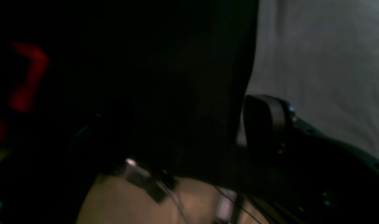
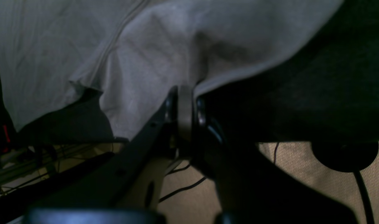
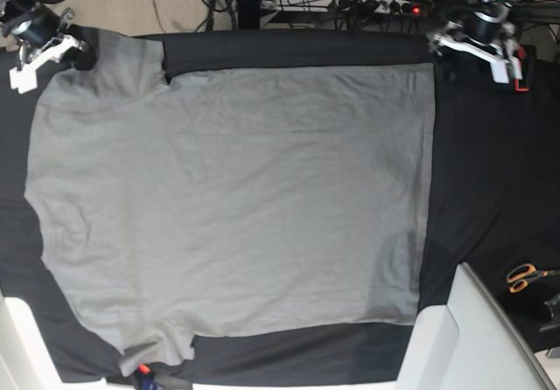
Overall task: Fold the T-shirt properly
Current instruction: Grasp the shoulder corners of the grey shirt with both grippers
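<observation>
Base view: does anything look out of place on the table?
A pair of orange-handled scissors lies on the black table cloth, beside the light-grey cotton T-shirt but not touching it. A red object also stands out at the far right, by the left gripper.

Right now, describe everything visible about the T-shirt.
The T-shirt is plain light-grey, soft and cotton-like, spread nearly flat with faint wrinkles on the black table cloth. One short sleeve lies at the near edge, another at the far corner, where the right gripper is shut on its edge. The left gripper is beside the opposite far corner.
</observation>
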`<state>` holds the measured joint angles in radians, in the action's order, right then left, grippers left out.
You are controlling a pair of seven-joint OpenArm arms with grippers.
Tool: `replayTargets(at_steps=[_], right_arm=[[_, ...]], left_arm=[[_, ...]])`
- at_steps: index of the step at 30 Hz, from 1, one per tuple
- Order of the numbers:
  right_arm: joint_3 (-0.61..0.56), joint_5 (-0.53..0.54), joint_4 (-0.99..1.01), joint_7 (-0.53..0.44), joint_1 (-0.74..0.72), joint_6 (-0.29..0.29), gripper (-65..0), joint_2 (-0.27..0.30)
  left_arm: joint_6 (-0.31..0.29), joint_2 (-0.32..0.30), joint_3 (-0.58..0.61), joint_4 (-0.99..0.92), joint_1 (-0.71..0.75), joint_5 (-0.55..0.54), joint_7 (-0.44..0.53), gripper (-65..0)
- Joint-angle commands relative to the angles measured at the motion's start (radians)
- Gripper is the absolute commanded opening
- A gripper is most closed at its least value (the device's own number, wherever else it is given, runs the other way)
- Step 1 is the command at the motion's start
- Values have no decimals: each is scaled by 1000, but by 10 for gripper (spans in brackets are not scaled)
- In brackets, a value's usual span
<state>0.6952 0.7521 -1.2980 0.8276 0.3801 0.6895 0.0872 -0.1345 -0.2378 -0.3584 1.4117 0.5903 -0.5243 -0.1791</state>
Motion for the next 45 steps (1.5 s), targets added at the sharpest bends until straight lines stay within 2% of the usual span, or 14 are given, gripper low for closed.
replayTargets(at_steps=[1,5,16,24,30,33,39,45], right_arm=[[2,16,-10,-11,3,9,-645,15],[2,14,-10,-11,3,9,-645,15],[1,14,-10,-11,3,9,-647,16],[1,14,-10,-11,1,9,-648,16],[1,14,-10,-11,1,9,-648,16],[1,14,-10,-11,1,9,-648,16],[1,14,-10,-11,1,9,-648,16],[1,14,-13,-11,1,9,-648,16]], left_arm=[[3,-1,-8,-2,-5,-4,20,-125],[3,28,3,-31,-37,-4,20,-125],[3,39,152,-51,-65,-3,20,-125],[3,85,157,-51,-65,-3,20,-127],[3,93,157,-53,-77,-4,20,-130],[3,107,157,-70,-83,-4,20,-189],[3,105,200,-130,-106,-4,19,-400],[3,105,197,-125,-103,-4,19,-553]])
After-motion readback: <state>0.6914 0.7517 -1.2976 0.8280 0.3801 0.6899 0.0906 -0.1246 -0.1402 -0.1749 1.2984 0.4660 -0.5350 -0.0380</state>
